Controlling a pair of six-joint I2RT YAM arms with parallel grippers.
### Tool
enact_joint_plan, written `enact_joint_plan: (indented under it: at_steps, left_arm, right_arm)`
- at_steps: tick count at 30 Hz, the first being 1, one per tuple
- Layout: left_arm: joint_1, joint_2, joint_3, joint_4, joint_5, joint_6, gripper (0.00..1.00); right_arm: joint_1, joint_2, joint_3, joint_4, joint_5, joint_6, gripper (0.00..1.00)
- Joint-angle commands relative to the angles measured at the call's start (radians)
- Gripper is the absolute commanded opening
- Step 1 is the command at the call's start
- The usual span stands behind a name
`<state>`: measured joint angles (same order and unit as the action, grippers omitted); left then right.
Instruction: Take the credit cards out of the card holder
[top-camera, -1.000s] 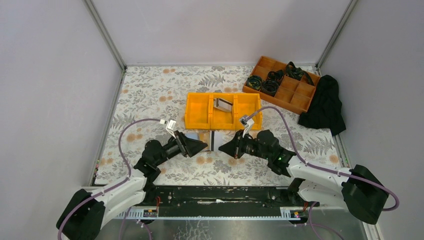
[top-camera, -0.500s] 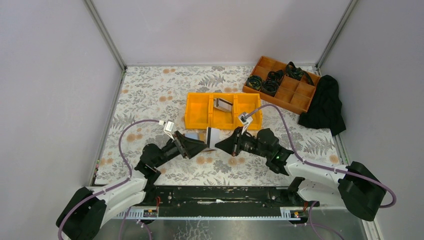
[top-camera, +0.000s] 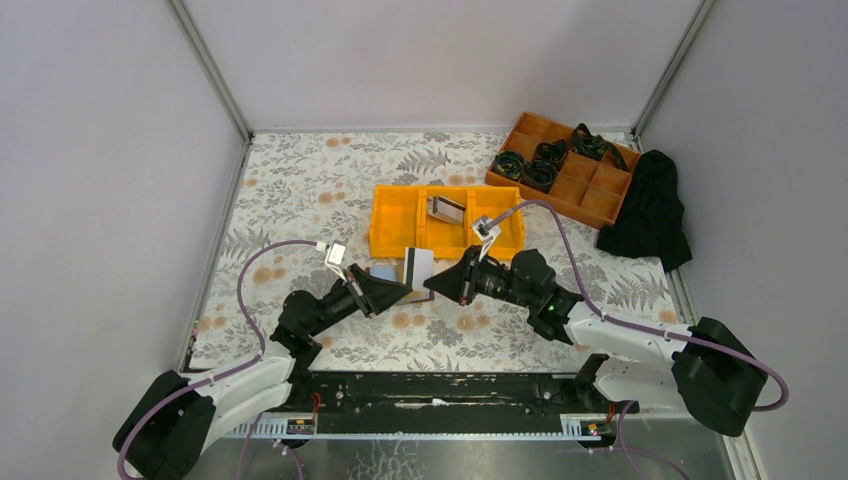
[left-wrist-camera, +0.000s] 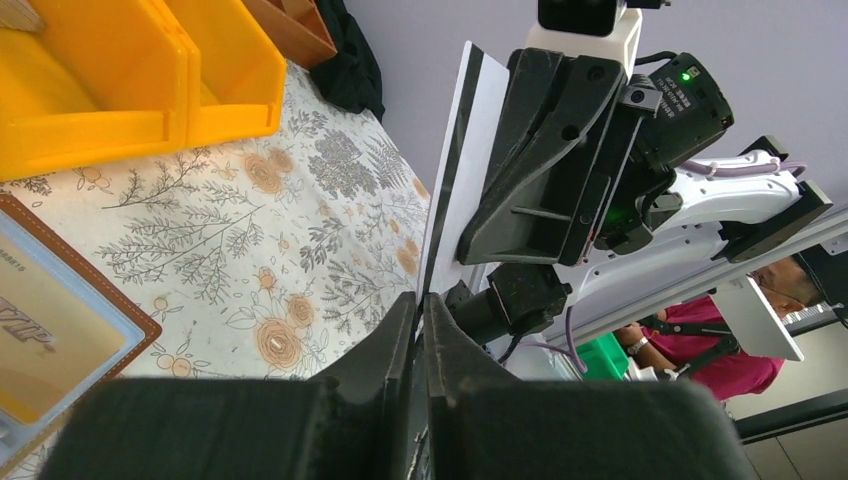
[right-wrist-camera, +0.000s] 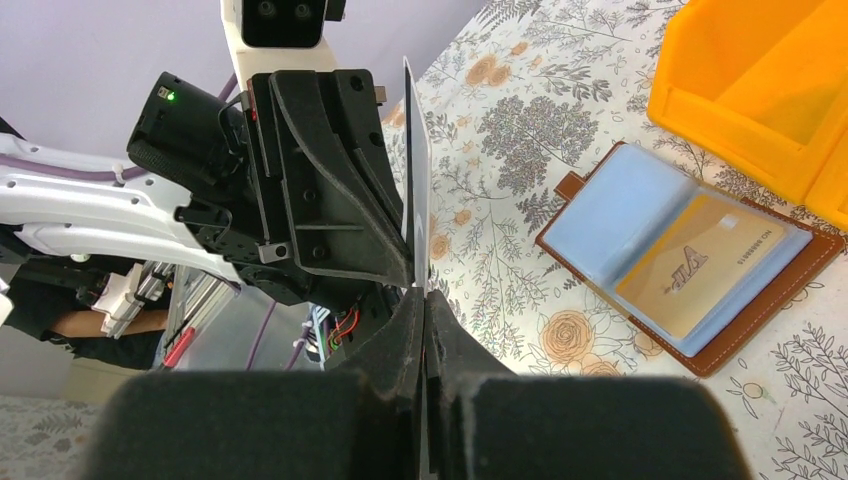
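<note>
The two arms meet over the near middle of the tabletop (top-camera: 300, 190), both holding one credit card between them. This striped card (top-camera: 418, 264) – pale, with a dark band along one long edge – stands on edge in the air, clear of the surface. The left end effector (top-camera: 403, 291) has its fingers pressed together on the card's lower edge, seen from the left wrist as a narrow slit with the card rising out of it. The right end effector (top-camera: 432, 284) pinches the same card from the opposite side, its fingers drawn tight on the thin plastic.

The card holder (right-wrist-camera: 612, 215) lies open and flat on the floral cloth just beside the left arm's fingers, brown-edged with clear bluish sleeves. A tan card (right-wrist-camera: 705, 262) sits inside one sleeve.

Just beyond stands the yellow bin (top-camera: 420, 250) of three compartments – a grey card (top-camera: 447, 208) leans in the middle one. Farther right are a wooden tray (top-camera: 590, 190) holding dark coiled things and a black cloth (top-camera: 650, 210) in a heap beside it
</note>
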<state>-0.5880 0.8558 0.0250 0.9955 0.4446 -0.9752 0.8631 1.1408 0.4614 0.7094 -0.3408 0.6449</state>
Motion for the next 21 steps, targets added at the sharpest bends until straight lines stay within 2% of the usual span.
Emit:
enact_joint_plan:
  at_steps: [1,4,6,9,11,21]
  left_arm:
    - [-0.006,0.006,-0.012,0.129,0.034,-0.013,0.09]
    - [-0.006,0.007,-0.027,0.17,0.034,-0.018,0.06]
    - [-0.006,0.007,-0.025,0.17,0.036,-0.007,0.08]
    - [-0.006,0.007,-0.016,0.155,0.033,0.016,0.29]
    - [-0.006,0.015,-0.006,0.155,0.027,0.022,0.31]
    - [-0.006,0.111,0.015,0.282,0.084,-0.038,0.04]
  right_arm:
    - [0.008,-0.009,0.042,0.055,-0.028,0.005,0.0]
    - [0.008,0.002,0.045,0.034,-0.021,-0.001,0.0]
    - [0.009,0.009,0.049,0.031,-0.026,0.006,0.0]
    - [0.009,0.014,0.05,0.05,-0.043,0.034,0.0]
    - [0.011,0.01,0.05,0.043,-0.043,0.037,0.0]
    - [0.011,-0.077,0.024,-0.033,-0.007,0.007,0.0]
